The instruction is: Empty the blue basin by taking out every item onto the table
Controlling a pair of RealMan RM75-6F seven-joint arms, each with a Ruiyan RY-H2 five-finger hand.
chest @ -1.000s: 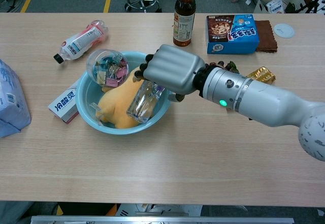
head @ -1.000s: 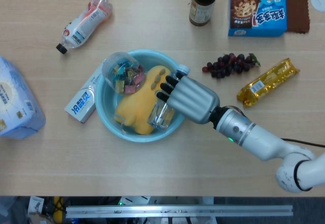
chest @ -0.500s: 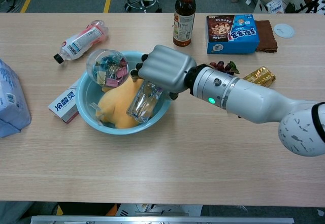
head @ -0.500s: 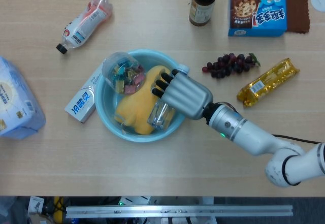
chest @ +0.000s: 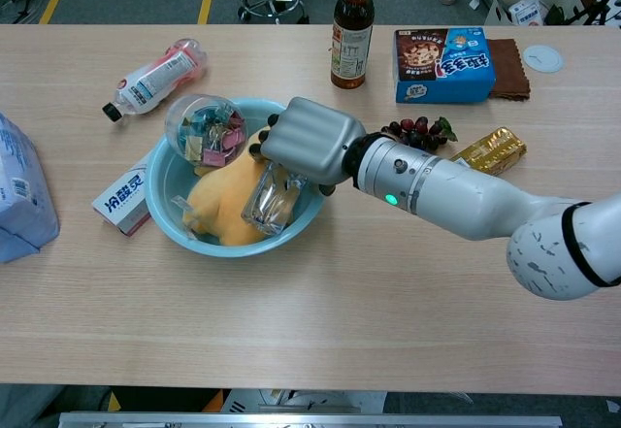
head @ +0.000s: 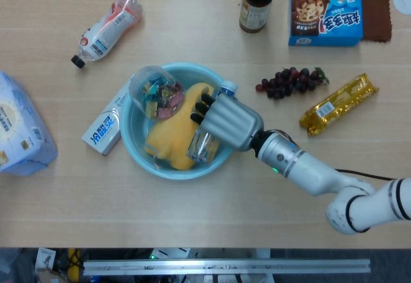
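The blue basin [head: 131, 135] [chest: 158, 203] sits left of the table's centre. In it lie a yellow plush toy [head: 168, 132] [chest: 215, 205], a clear round jar of coloured clips [head: 154, 92] [chest: 204, 127] leaning on the far-left rim, and a clear plastic bottle [head: 201, 147] [chest: 262, 205] with a blue cap at the right rim. My right hand [head: 228, 121] [chest: 306, 142] reaches in from the right and lies on the bottle, fingers curled around its upper part. The bottle keeps its shape under the hand. My left hand is in neither view.
A toothpaste box [head: 104, 126] touches the basin's left side. A pink-labelled bottle [head: 108, 27] and a tissue pack [head: 19, 126] lie further left. Grapes [head: 292, 81], a gold snack bar [head: 338, 103], a cookie box [head: 325, 13] and a dark bottle [head: 257, 2] lie right and behind.
My right hand has moved left and down into the basin, and its fingers have curled in around the clear bottle.
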